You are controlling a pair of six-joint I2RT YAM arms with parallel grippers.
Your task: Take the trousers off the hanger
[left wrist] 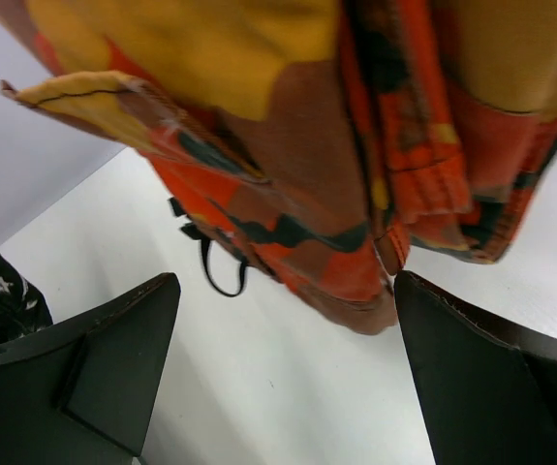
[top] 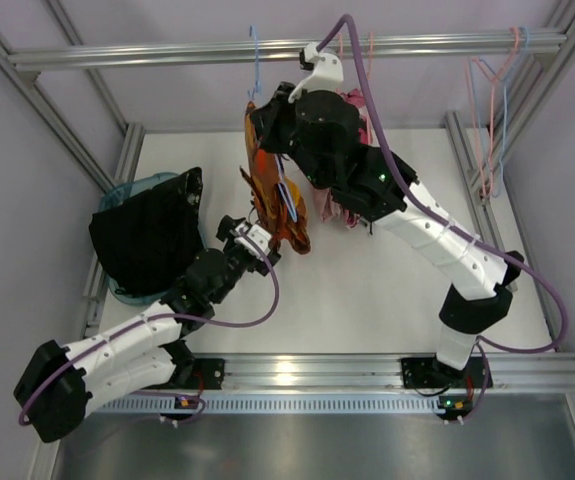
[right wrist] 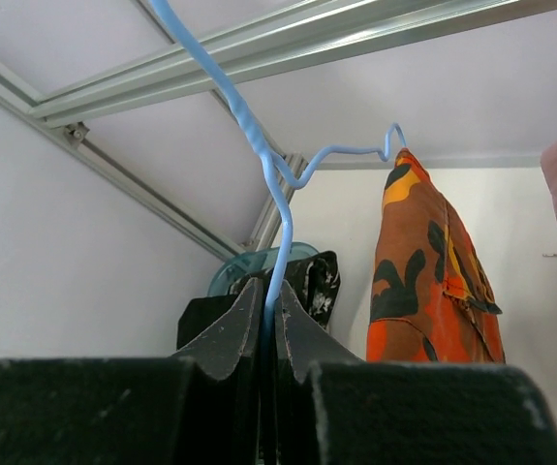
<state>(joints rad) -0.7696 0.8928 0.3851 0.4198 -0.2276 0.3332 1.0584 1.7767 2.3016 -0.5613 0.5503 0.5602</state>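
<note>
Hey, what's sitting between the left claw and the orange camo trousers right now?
Nothing but bare table: the left wrist view shows the open left claw facing the orange camo trousers, a black loop dangling from them.

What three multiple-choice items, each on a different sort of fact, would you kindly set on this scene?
1. Where is the left gripper?
A. By the hem of the camouflage trousers
B. Inside the basket
C. Up at the top rail

2. What colour is the hanger that the trousers hang from?
A. Pink
B. Blue
C. Green

3. In what state is the right gripper?
A. Wide open
B. Shut on cloth
C. Shut on the hanger

Key:
1 A: the left gripper has its fingers spread on either side of the hem of the camouflage trousers.
2 B: the hanger is pale blue wire.
3 C: the right gripper pinches that wire between closed fingers.
</note>
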